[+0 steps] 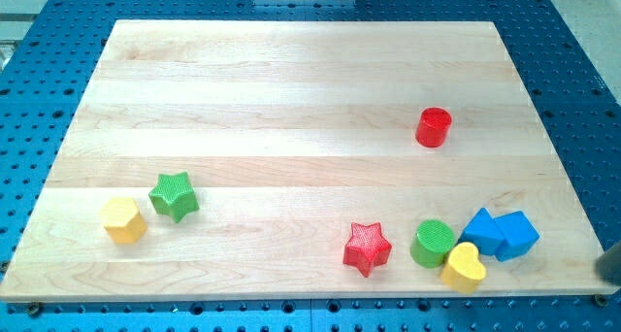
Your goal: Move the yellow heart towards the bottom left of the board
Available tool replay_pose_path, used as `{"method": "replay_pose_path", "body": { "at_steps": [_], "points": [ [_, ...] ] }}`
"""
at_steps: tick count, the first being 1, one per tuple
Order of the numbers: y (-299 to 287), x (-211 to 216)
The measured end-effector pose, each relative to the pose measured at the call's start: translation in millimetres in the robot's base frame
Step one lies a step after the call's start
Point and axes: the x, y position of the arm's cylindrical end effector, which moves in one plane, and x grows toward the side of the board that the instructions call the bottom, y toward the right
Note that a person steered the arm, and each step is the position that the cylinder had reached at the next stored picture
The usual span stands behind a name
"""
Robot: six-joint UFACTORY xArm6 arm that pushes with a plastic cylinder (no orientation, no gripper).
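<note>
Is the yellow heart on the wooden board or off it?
On it: the yellow heart lies wholly on the board, near its bottom edge, against the green cylinder.

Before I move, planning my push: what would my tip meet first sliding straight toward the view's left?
Probably the yellow heart, though my tip, barely showing at the view's right edge, might clip the right-hand blue block first.

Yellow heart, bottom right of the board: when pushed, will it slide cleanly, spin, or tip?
The yellow heart looks squat and flat-bottomed, so it should probably slide on the smooth wooden board rather than tip. Its lobed, uneven outline may make it spin under an off-centre push. It sits against the green cylinder, which could get dragged along. My tip seems to be the dark blur at the view's right edge.
</note>
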Motion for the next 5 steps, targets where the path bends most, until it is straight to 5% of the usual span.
{"method": "replay_pose_path", "body": {
  "at_steps": [3, 5],
  "points": [
    [-147, 2],
    [-172, 1]
  ]
}}
